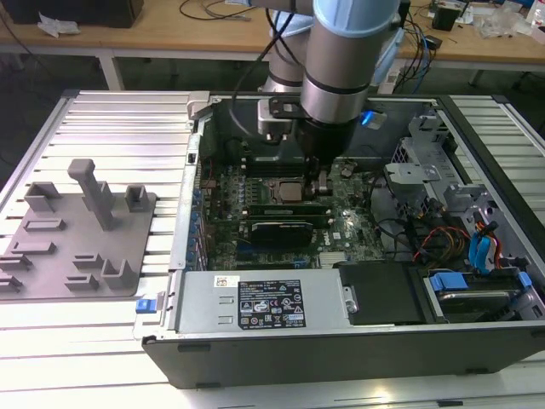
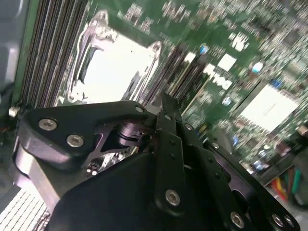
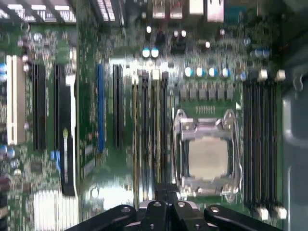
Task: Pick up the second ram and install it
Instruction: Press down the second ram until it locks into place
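My gripper [image 1: 322, 186] hangs low over the motherboard [image 1: 349, 226], at the right end of the memory slots beside the CPU socket [image 1: 283, 189]. In both wrist views its black fingers [image 2: 166, 108] [image 3: 166, 195] are pressed together, with nothing visible between them. A long green ram stick [image 1: 285, 207] stands edge-on in a slot next to the socket [image 3: 207, 156]. In the first wrist view this ram [image 3: 157, 134] runs right up to the fingertips. A second green stick [image 3: 135, 139] sits two slots further from the socket. I cannot tell whether the fingertips touch the ram.
The open case has a power supply [image 1: 264, 302] along the front and drive cages with cables [image 1: 464, 230] at the exterior view's right. A grey fixture tray [image 1: 77, 230] lies outside at the left. Empty black slots with white clips [image 3: 260, 144] flank the socket's other side.
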Motion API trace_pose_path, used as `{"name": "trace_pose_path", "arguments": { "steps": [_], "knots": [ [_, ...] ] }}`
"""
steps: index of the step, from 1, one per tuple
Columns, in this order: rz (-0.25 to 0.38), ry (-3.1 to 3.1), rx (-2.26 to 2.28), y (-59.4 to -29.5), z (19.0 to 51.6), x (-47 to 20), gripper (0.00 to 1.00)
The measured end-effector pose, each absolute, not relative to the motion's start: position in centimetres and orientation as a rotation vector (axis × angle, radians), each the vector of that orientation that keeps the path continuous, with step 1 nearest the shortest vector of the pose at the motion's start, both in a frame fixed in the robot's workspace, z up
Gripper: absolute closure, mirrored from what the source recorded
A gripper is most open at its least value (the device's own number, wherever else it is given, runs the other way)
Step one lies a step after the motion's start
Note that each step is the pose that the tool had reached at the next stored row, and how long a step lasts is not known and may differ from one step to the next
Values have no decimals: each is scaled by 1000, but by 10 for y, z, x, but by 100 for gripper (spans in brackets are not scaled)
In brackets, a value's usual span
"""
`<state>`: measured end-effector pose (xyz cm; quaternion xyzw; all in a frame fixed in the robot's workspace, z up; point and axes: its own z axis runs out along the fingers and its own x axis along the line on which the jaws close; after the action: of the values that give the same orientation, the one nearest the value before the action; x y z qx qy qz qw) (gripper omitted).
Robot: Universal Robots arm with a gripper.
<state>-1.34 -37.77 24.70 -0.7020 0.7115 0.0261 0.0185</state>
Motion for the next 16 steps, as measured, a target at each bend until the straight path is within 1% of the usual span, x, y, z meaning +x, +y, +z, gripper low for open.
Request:
{"name": "trace_pose_path", "arguments": {
  "steps": [8,16],
  "knots": [
    [80,2209,-2179,-378,247,-54,92],
    [80,2209,-2179,-380,243,-65,92]
  ]
}}
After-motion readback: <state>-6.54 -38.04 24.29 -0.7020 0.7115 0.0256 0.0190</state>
